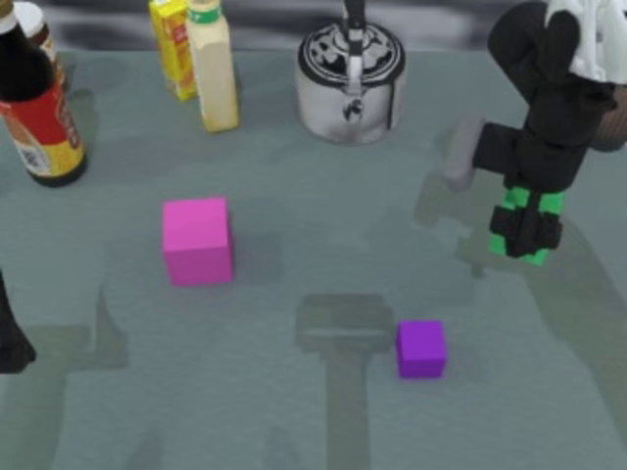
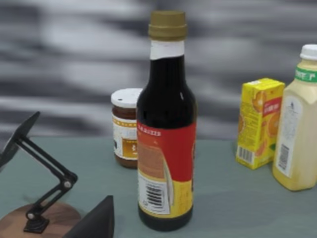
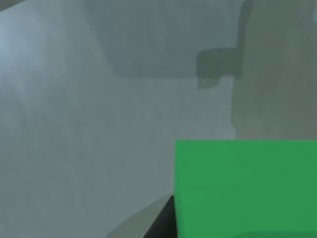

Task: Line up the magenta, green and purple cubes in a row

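Observation:
The magenta cube (image 1: 197, 240), the largest, rests on the table left of centre. Near the front, right of centre, sits the small purple cube (image 1: 421, 349). At the right side my right gripper (image 1: 527, 235) is shut on the green cube (image 1: 517, 200), its dark fingers clamping two opposite sides. The right wrist view shows this green cube (image 3: 247, 188) filling the corner beside one black finger (image 3: 163, 223), with the table farther off behind it. My left arm (image 1: 10, 343) is parked at the table's left edge.
Along the back stand a soy sauce bottle (image 1: 34, 108), a jar (image 2: 126, 126), a yellow juice carton (image 1: 173, 44), a cream bottle (image 1: 214, 69) and a metal kettle (image 1: 351, 83). A small black lamp on a wooden base (image 2: 44, 193) shows in the left wrist view.

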`<action>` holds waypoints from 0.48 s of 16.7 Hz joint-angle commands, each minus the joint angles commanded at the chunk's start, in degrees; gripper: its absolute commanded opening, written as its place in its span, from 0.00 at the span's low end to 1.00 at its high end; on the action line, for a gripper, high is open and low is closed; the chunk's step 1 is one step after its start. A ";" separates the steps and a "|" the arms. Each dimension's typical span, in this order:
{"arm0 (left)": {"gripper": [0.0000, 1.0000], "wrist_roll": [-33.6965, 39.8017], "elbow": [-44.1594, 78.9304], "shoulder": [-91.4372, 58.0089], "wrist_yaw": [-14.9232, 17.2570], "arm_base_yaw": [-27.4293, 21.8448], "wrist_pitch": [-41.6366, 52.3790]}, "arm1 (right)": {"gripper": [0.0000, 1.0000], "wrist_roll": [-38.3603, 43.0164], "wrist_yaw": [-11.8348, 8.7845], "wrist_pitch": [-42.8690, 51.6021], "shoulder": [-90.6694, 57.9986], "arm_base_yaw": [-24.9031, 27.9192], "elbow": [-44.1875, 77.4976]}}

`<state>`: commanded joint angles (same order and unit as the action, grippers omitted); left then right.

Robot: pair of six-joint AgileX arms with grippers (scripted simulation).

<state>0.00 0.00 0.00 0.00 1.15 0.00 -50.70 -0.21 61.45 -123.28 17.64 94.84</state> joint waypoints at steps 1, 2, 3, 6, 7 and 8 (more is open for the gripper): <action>1.00 0.00 0.00 0.00 0.00 0.00 0.00 | 0.00 0.35 0.00 0.21 0.03 1.35 0.21; 1.00 0.00 0.00 0.00 0.00 0.00 0.00 | 0.00 0.84 0.01 0.50 0.06 3.23 0.46; 1.00 0.00 0.00 0.00 0.00 0.00 0.00 | 0.00 1.45 0.01 0.84 0.15 5.53 0.68; 1.00 0.00 0.00 0.00 0.00 0.00 0.00 | 0.00 3.57 0.00 2.03 0.60 14.87 1.17; 1.00 0.00 0.00 0.00 0.00 0.00 0.00 | 0.00 4.26 -0.02 2.45 0.75 18.19 1.34; 1.00 0.00 0.00 0.00 0.00 0.00 0.00 | 0.00 4.91 -0.03 2.82 0.94 21.26 1.50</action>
<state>0.00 0.00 0.00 0.00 1.15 0.00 -45.78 -0.23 64.27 -122.34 38.90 96.34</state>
